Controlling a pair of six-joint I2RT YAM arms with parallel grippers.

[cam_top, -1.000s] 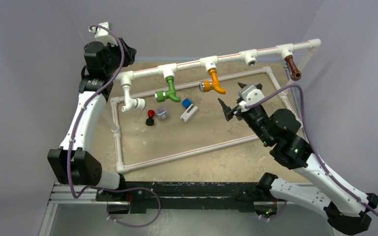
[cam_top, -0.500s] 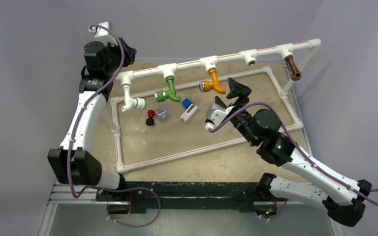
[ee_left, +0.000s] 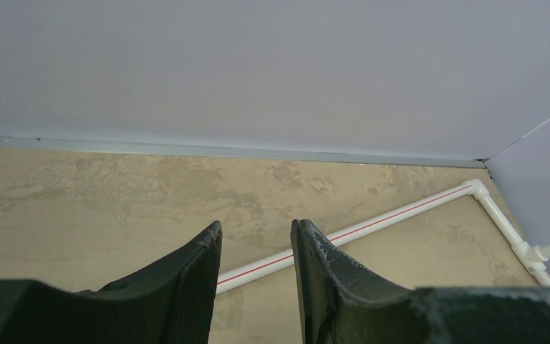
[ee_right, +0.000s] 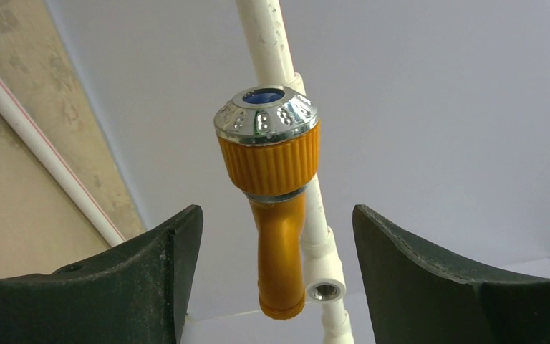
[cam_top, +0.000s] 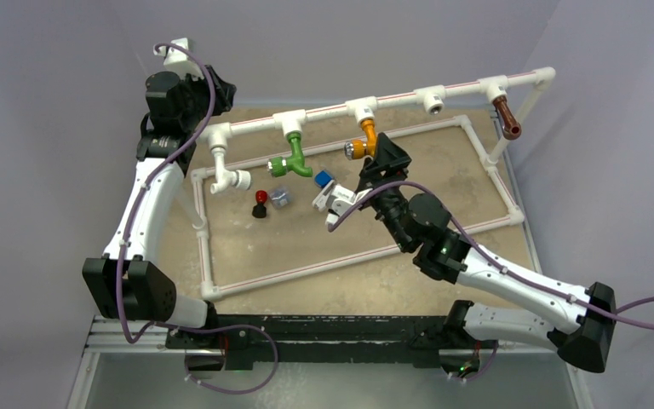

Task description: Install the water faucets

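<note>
Right gripper (ee_right: 278, 215), jaws spread wide, straddles the orange bent faucet with ribbed collar and silver round cap (ee_right: 276, 172) without touching it. This faucet hangs at upper centre of the overhead view. Left gripper (ee_left: 256, 233), jaws set narrow with nothing between them, is raised at upper left, well apart from the work.

Progress, as judged: all four faucets appear seated in sockets of the raised white plastic pipe rail (cam_top: 400, 96). The white faucet is at left, the green bent faucet (cam_top: 292, 160) left of centre, the orange one at centre, and the brown faucet (cam_top: 506, 117) at upper right. How tightly each is screwed in cannot be told; the orange one looks next for tightening.

Counts:
- Faucets: four.
- Grippers: two.
- Rail tee sockets: five, with one empty tee socket (cam_top: 432, 100) between orange and brown.
- Loose parts on the tan counter (cam_top: 306, 247): three, namely a red-and-black knob (cam_top: 260, 203), a small grey block (cam_top: 280, 198) and a blue-and-white piece (cam_top: 323, 179).
</note>
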